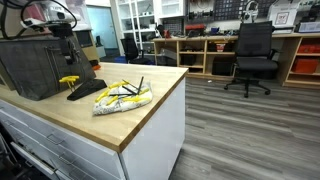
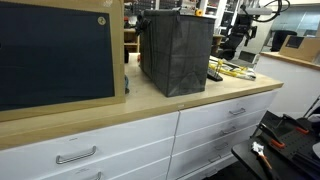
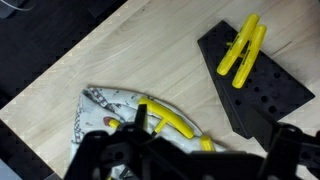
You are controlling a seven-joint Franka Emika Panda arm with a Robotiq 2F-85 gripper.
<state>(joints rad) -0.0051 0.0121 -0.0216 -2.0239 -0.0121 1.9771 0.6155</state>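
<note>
Wrist view: the black Robotiq gripper (image 3: 195, 162) hangs with its jaws spread wide and nothing between them, above the pale wooden countertop (image 3: 140, 60). Just beneath it lies the crumpled white patterned cloth (image 3: 100, 105), with yellow-handled hex keys (image 3: 178, 122) on top. Off to the side, a black perforated block (image 3: 262, 100) bears two yellow-handled hex keys (image 3: 240, 48). Nothing is gripped or lifted yet.

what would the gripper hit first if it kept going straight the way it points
Most likely the patterned cloth bundle with yellow-handled hex keys on the wooden counter, right under the open gripper; the black perforated plate lies off to one side. Depth is unclear.
</note>
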